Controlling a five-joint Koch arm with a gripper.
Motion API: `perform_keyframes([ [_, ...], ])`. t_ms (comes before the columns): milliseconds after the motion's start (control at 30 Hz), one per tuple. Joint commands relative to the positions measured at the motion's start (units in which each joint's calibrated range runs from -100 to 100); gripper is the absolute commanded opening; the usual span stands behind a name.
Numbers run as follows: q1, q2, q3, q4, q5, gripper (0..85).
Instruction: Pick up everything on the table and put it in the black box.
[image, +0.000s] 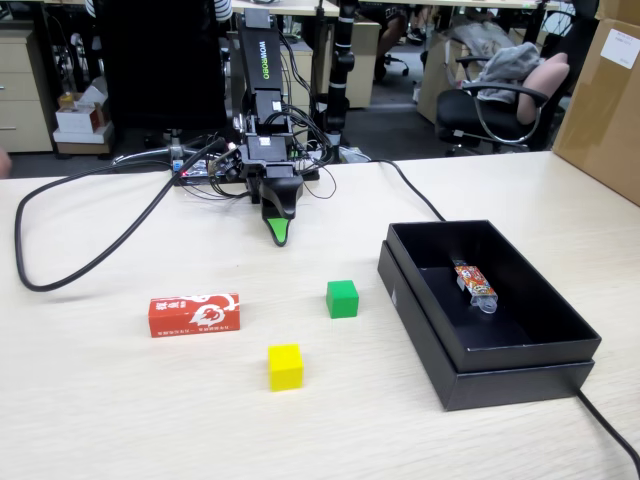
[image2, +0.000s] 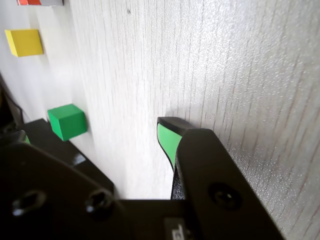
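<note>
The green cube (image: 342, 298) sits on bare wood near the middle of the table (image: 120, 420), just off the left wall of the black box (image: 470, 375) in the fixed view; the yellow cube (image: 285, 366) lies closer to the near edge, and the red carton (image: 194, 314) lies flat further left, its long side roughly parallel to that edge; all three are apart from one another and none is in the box, which stands open toward the table's right side and holds only a small orange-patterned packet (image: 474, 282).

The cubes are small, sharp-edged and plainly coloured, with clean faces a jaw could press squarely; the carton is longer, with white print on red.

The gripper (image: 279, 234) hangs tip-down close over the table toward the far edge, behind the green cube and well short of it; it holds nothing; the wrist view shows one green-lined jaw and the black body of the other side, but not both tips, so I cannot tell whether the jaws are apart or together.

By my reading the work is at its start, with the first reach not yet made; the green cube seems the nearest target, and the next move calls for travelling forward over it, jaws wide, then descending square to two opposite faces.
</note>
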Motion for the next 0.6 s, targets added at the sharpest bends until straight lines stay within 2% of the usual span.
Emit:
perform_keyframes([
  [0, -0.05, 0.36, -1.22, -1.20, 0.10, 48.8],
  [567, 0.63, 0.36, -1.31, -1.20, 0.10, 48.8],
])
